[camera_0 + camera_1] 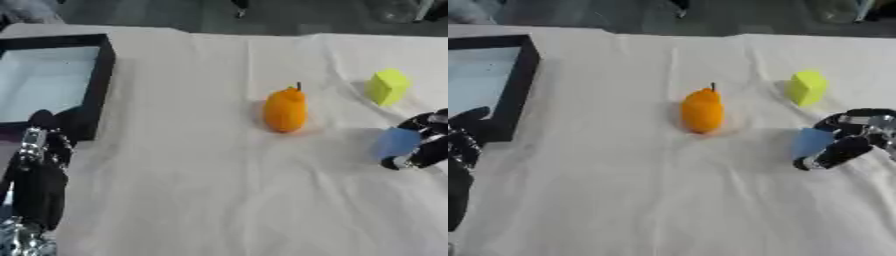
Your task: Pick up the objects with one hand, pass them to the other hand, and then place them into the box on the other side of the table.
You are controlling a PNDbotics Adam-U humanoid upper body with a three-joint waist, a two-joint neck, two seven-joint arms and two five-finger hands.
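The right robot hand [850,137] sits near the right edge of the desk [219,200], its fingers and thumb curled round a light blue block [811,141], so the step in hand looks like the pick-up. To do it well, I judge the block should be seated securely before it is lifted off the cloth, then carried toward the middle of the desk with a free face turned to the left, leaving room for the other hand to take it (the orange pear lies on that path, so a high carry is safer).

The left robot hand [39,165] waits at the left edge, fingers straight and pointing forward, holding nothing, just beside the near corner of the black box [98,80].

Counted: one blue block, one orange pear [286,110] mid-desk, one yellow cube [388,86] toward the far right, one box at the far left corner, two robot hands.
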